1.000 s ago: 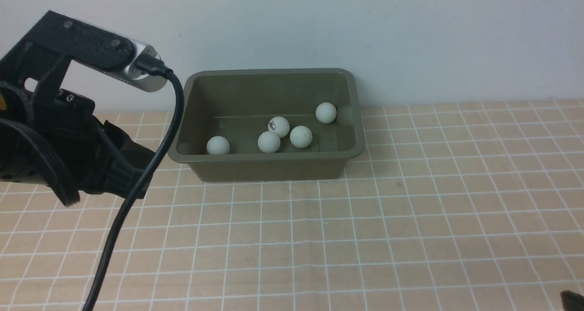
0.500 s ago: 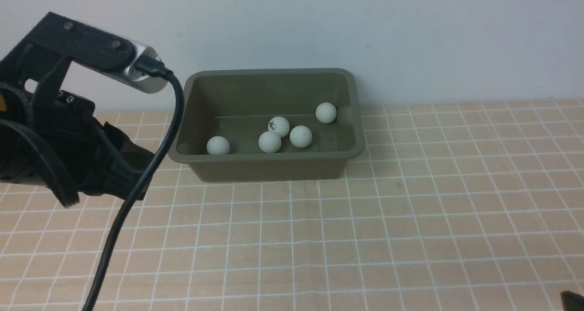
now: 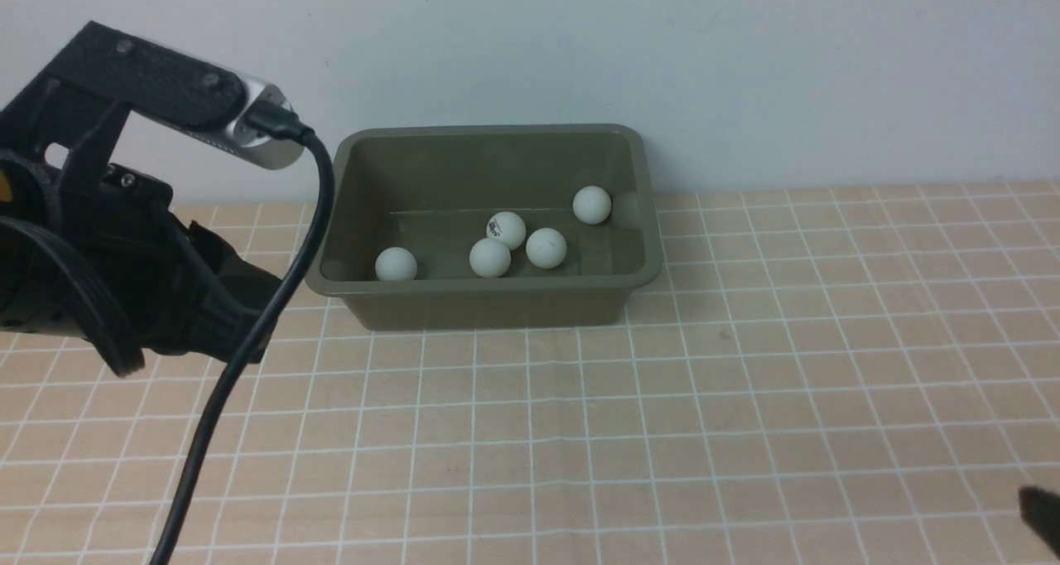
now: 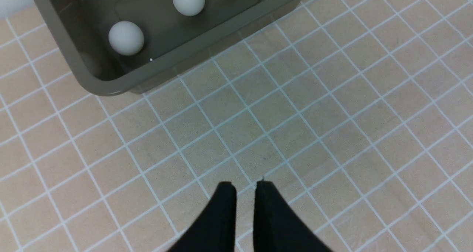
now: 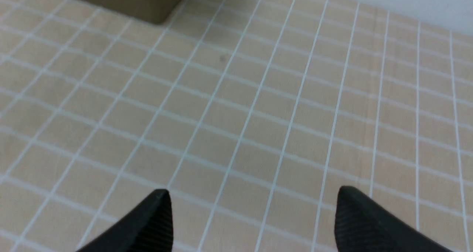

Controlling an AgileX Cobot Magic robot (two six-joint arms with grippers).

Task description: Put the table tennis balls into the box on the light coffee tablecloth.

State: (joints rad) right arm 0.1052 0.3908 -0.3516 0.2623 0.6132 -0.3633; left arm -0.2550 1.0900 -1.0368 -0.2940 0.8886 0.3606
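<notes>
- Nearest, the light coffee tablecloth (image 3: 745, 399) covers the bench as a flat tan grid of thin white lines; no loose item lies on its near and middle areas.
- Right tool (image 5: 255, 207): fingers spread wide, holding nothing, poised over bare cloth. In the front view only a dark tip shows at the lower right corner.
- Left tool (image 4: 244, 187): fingers (image 4: 221, 215) nearly together with a thin slit between them, gripping nothing, above the cloth near the box's front left corner. Its arm and black cable (image 3: 248, 341) fill the left side of the front view.
- Farther back, the box (image 3: 489, 304) stands upright on the cloth, its rear wall close to the pale wall (image 3: 662, 51).
- All five table tennis balls (image 3: 490, 258) rest on the box floor: one near the left wall, three clustered at the centre, one toward the rear right.
- Open cloth extends in front of and to the right of the box.
</notes>
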